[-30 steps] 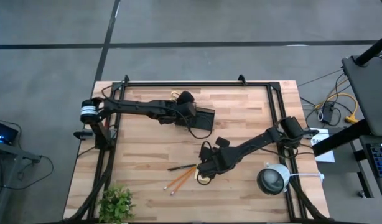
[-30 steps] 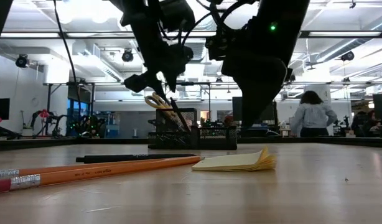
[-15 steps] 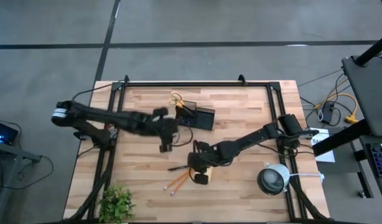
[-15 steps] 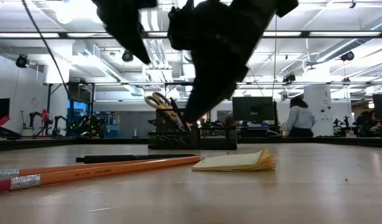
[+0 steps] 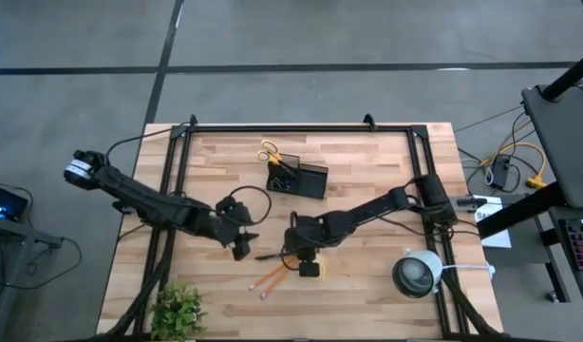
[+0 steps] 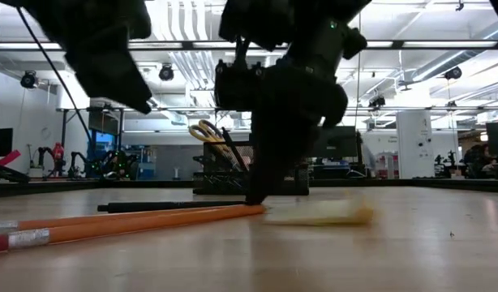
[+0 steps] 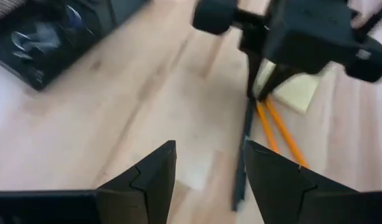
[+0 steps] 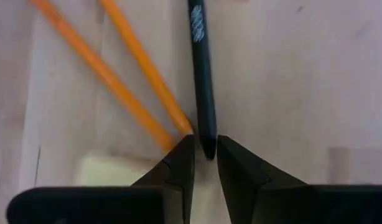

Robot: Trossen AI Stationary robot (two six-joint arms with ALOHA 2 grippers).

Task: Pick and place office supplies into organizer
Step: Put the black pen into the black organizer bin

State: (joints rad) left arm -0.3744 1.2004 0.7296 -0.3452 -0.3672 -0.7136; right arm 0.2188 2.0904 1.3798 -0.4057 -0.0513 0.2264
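Pen work first: I read the dark pen as light, stiff and slick, lying flat on the wooden surface beside two orange pencils, so it may roll or skid if nudged. My right gripper is down at its near end, fingers narrowed to a slim gap with the tip between them; whether they actually pinch it I cannot tell. A hold further along the barrel would, I think, tip less. The yellow sticky-note pad lies just beside that gripper. The organizer stands well apart, scissors already in it. Compared with a second ago, my left gripper has left the organizer and now hangs spread near the pen's far end, and the right has shifted off the pad onto the pen.
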